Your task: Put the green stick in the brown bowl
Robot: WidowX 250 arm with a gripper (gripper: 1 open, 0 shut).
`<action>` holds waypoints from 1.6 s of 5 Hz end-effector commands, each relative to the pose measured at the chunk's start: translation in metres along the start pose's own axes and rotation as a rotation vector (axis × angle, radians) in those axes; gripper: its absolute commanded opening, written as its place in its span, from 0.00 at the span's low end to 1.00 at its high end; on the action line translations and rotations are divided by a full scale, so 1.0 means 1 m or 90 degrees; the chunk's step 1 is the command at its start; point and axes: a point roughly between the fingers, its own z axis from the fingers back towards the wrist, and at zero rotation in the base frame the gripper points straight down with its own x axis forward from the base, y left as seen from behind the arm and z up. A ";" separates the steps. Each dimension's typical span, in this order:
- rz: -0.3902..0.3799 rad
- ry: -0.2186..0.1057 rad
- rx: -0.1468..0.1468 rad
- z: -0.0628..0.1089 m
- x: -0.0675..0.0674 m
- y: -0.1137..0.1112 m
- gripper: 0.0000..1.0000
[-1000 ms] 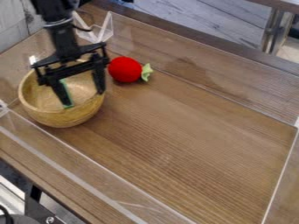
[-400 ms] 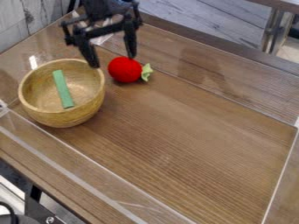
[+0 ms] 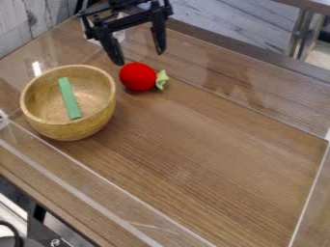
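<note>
Hanging above the table, gripper points down, jaws spread.

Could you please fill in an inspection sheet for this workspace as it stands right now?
Surface: wooden table with clear low walls around it.
Job's things: green stick lies inside the brown bowl, flat against its inner side.
Clutter: red ball-shaped toy with a green leaf, on the table beside the bowl, apart from it.
Claw: claw open and empty, raised above the toy's far side.
Cables: black cable at the bottom-left corner, below the table edge.
Surroundings: metal table leg at the far right.
</note>
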 end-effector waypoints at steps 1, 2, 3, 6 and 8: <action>-0.089 -0.056 -0.012 0.001 -0.004 -0.013 1.00; -0.173 -0.081 -0.009 -0.011 -0.002 -0.014 1.00; -0.215 -0.117 -0.016 -0.017 0.010 -0.015 1.00; -0.262 -0.203 -0.013 -0.029 0.018 -0.029 1.00; -0.257 -0.246 0.000 -0.007 0.023 -0.032 1.00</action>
